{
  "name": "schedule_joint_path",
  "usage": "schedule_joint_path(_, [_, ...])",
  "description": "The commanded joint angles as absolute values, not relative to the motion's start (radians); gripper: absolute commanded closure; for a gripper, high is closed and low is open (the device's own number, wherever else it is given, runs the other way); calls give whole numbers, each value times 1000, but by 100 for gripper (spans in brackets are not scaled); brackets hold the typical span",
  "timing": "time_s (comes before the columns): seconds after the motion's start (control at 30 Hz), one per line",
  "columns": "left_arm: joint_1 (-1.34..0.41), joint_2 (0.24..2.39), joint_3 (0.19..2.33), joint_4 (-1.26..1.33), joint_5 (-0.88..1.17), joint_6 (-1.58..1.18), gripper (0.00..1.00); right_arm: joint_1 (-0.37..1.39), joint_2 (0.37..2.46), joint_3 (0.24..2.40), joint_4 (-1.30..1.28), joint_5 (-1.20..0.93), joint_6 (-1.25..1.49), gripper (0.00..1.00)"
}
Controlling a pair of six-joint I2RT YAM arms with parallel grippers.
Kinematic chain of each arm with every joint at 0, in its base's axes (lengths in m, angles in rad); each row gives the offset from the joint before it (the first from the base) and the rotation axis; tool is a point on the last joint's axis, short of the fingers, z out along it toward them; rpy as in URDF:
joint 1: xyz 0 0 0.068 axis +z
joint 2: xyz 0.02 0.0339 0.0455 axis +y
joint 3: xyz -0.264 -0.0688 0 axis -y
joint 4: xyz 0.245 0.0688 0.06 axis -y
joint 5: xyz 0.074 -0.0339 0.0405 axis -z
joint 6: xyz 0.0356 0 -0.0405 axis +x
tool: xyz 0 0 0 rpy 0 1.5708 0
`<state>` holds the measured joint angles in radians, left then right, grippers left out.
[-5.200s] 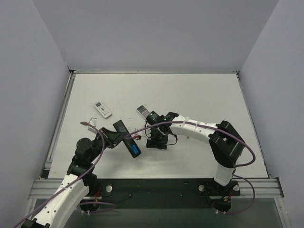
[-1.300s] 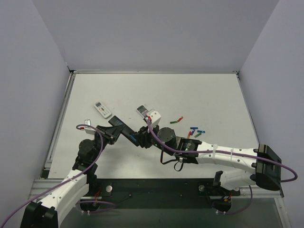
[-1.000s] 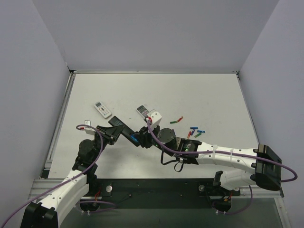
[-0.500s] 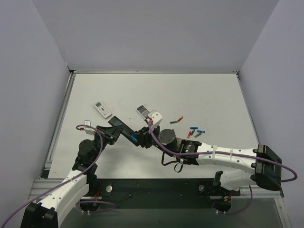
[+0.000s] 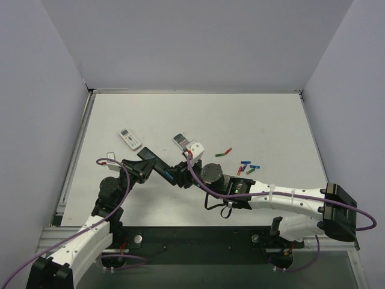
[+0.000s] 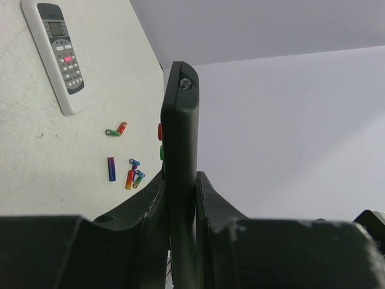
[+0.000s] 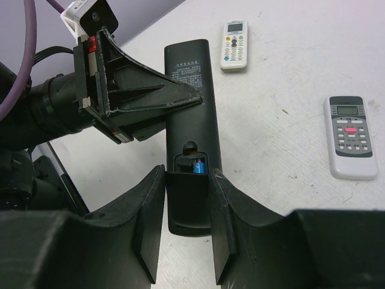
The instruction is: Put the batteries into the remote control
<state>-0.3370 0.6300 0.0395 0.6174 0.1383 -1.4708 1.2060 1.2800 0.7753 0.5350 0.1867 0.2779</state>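
My left gripper (image 6: 179, 180) is shut on the long black remote control (image 6: 179, 150), holding it on edge above the table. The remote's back (image 7: 189, 102) faces the right wrist camera. Its compartment is partly uncovered, and a blue battery (image 7: 199, 166) lies inside. My right gripper (image 7: 186, 174) is shut on the black battery cover (image 7: 187, 195) at the remote's near end. In the top view the two grippers meet at the remote (image 5: 161, 169). Loose batteries lie on the table, a pair (image 5: 224, 152) and a cluster (image 5: 245, 167).
Two shorter white remotes (image 5: 130, 138) (image 5: 181, 141) lie behind the held remote. A small white piece (image 5: 111, 155) is fixed to the left arm. Side walls close in the table (image 5: 271, 120), and a rail runs along its near edge.
Since five seconds ago my right arm has swung off the batteries and come to the remote's end; the left gripper has turned the remote. Over the last second almost nothing has moved.
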Motion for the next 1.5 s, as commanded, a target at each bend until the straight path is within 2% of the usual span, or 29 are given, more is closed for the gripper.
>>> schedule_joint_path(0.0, [-331,612,44,709,147,-1500,100,1216,1281,767,561,169,262,100])
schedule_joint_path(0.6, [-331,617,63,739,158,-1496,100,1212,1342,792,511,153,262,100])
schedule_joint_path(1.1, [-331,611,57,755,161,-1505,100,1209,1362,781,528,140,255,82])
schedule_joint_path(1.47, [-330,603,54,755,163,-1523,100,1209,1365,753,569,100,213,83])
